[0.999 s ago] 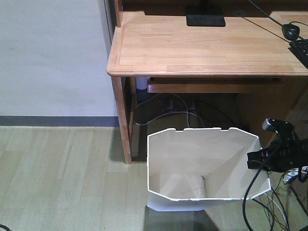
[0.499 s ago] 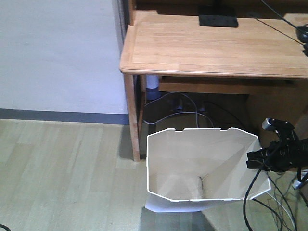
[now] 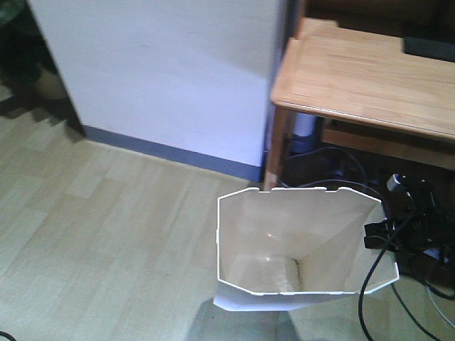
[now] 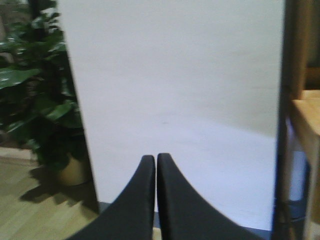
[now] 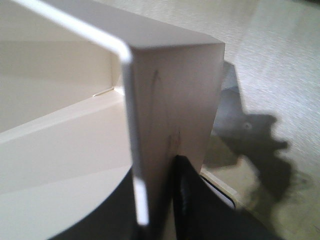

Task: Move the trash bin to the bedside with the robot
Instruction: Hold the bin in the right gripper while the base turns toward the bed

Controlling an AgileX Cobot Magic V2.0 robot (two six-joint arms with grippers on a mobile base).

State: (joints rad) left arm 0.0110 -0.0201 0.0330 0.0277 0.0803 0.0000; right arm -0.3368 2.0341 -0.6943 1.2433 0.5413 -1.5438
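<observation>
The white trash bin (image 3: pixel 298 238) hangs low in the middle of the front view, its open top facing me and its inside cream-coloured. My right gripper (image 3: pixel 375 235) is shut on the bin's right rim, with black cables trailing from it. In the right wrist view the bin wall (image 5: pixel 170 90) runs between the two black fingers of that gripper (image 5: pixel 156 200). My left gripper (image 4: pixel 156 161) is shut with nothing in it, pointing at a white wall. The bedside is out of view.
A light wooden desk (image 3: pixel 370 78) stands at the upper right with cables (image 3: pixel 334 167) beneath it. A white wall (image 3: pixel 163 71) with a dark baseboard fills the back. A potted plant (image 4: pixel 30 100) stands left of it. Pale wood floor (image 3: pixel 106 234) stretches left.
The whole scene has slid right in the front view: the desk went from the centre to the upper right, and more wall and floor show. The bin and right gripper keep their place in frame.
</observation>
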